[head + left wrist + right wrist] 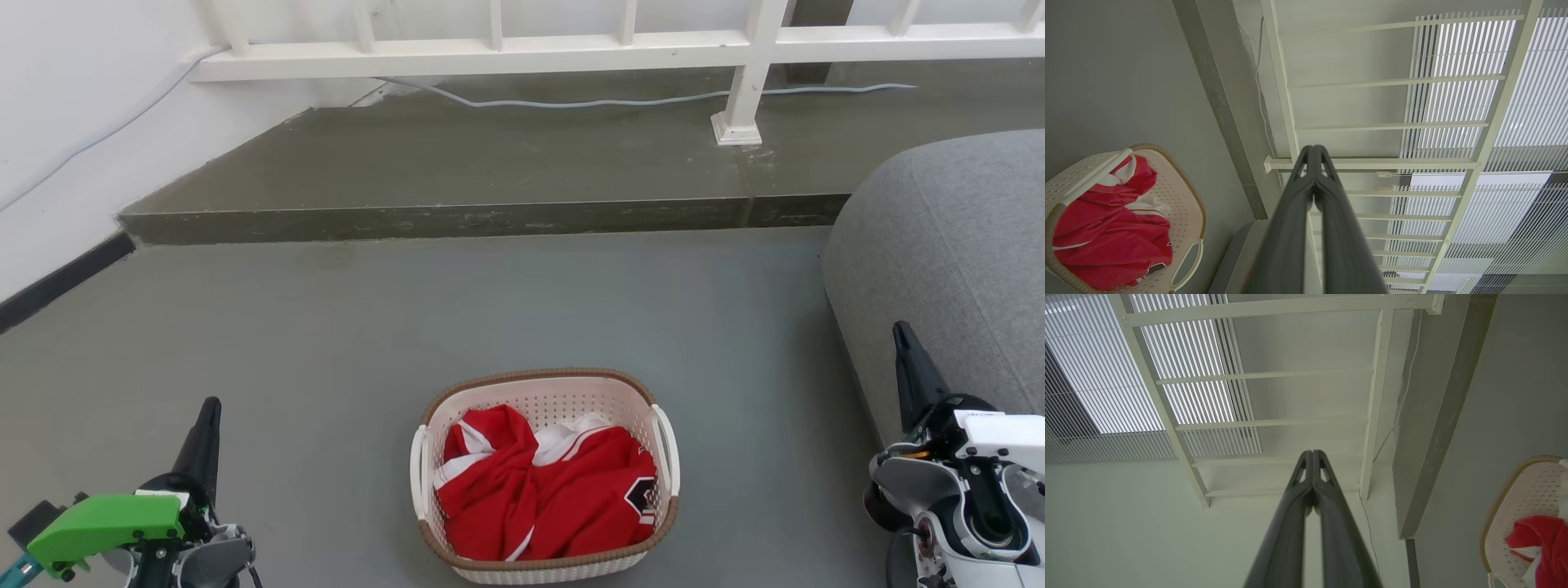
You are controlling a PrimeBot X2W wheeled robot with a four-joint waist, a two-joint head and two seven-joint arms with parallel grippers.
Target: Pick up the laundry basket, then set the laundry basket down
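The laundry basket [545,394] is cream-white and perforated, with a brown woven-look rim and two white side handles. It stands on the grey floor at the bottom centre of the head view and holds a crumpled red and white garment [545,492]. My left gripper [211,408] is shut and empty, well to the left of the basket. My right gripper [900,331] is shut and empty, far to its right, in front of the grey sofa. The basket [1182,192] also appears at the lower left of the left wrist view, where my left gripper [1313,149] has its fingertips pressed together. The basket [1527,490] sits at the right edge of the right wrist view, beside my shut right gripper [1312,453].
A raised concrete step [457,216] runs across the floor beyond the basket, with a white railing [506,53] and a grey cable [571,102] on it. A grey sofa [947,261] fills the right side. A white wall [73,131] closes the left.
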